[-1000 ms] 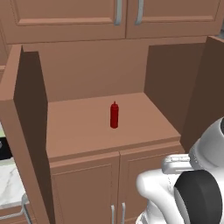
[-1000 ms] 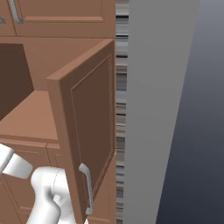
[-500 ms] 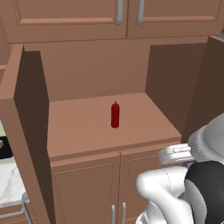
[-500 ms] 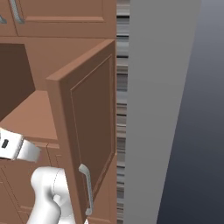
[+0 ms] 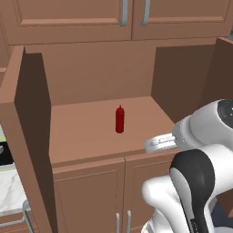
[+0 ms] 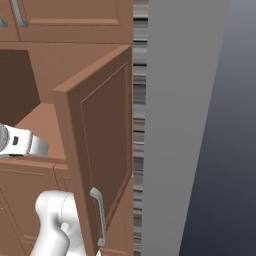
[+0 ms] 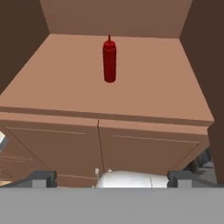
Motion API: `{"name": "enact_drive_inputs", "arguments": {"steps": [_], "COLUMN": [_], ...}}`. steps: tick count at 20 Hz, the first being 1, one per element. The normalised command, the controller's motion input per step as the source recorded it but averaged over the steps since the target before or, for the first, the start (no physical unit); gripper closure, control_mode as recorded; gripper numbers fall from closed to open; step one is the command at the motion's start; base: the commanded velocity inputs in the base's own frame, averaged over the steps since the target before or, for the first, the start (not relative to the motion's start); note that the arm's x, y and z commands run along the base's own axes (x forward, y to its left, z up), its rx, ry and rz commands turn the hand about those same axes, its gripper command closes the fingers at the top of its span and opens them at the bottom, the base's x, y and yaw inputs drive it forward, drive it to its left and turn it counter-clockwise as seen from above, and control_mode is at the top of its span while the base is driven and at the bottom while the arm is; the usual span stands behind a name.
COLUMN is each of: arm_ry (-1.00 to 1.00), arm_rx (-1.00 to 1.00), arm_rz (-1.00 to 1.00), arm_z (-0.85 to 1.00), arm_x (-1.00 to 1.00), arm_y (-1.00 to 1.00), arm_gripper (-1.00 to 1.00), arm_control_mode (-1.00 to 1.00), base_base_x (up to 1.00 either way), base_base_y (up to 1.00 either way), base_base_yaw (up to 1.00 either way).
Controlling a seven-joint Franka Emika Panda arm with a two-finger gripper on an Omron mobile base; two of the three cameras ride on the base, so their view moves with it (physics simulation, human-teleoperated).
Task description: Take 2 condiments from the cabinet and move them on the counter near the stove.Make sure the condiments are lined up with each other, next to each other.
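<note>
A slim red squeeze bottle (image 5: 119,119) (image 7: 109,60) stands upright, alone, in the middle of the open cabinet's wooden shelf (image 5: 82,132). In the hand view my gripper (image 7: 111,179) is open, its dark fingertips (image 7: 41,178) far apart at the bottom. It hovers in front of the shelf's front edge, well short of the bottle and touching nothing. My white arm (image 5: 195,182) rises at the lower right of the left base view. A strip of white marble counter (image 5: 10,193) shows at the lower left. A bit of the black stove shows at the left edge.
Both cabinet doors stand swung out: the left door (image 5: 27,136) and the right door (image 6: 100,150) with its silver handle (image 6: 99,215). Shut upper doors (image 5: 132,18) hang above the shelf and shut lower doors (image 7: 100,153) sit below. A grey wall (image 6: 190,125) flanks the right.
My arm has lifted and swung up and left towards the shelf's front edge; its white hand has risen in the right base view. The red bottle has not moved.
</note>
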Motion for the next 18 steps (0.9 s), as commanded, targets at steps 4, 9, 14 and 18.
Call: {"name": "enact_drive_inputs", "arguments": {"steps": [4, 9, 14, 18], "arm_ry": [-0.12, -0.05, -0.1, -0.12], "arm_rx": [0.02, 0.05, 0.0, 0.0], "arm_rz": [0.02, 0.02, 0.03, 0.01], "arm_z": [0.0, 0.0, -0.15, -0.2], "arm_x": [0.46, 0.62, 0.6, 0.4], "arm_y": [0.24, 0.02, 0.03, 0.08], "arm_gripper": [-1.0, -1.0, -1.0, -1.0], "arm_control_mode": [-1.0, -1.0, -1.0, -1.0], "base_base_x": [0.0, 0.0, 0.0, 0.0], "base_base_y": [0.0, 0.0, 0.0, 0.0], "base_base_yaw": [0.0, 0.0, 0.0, 0.0]}}
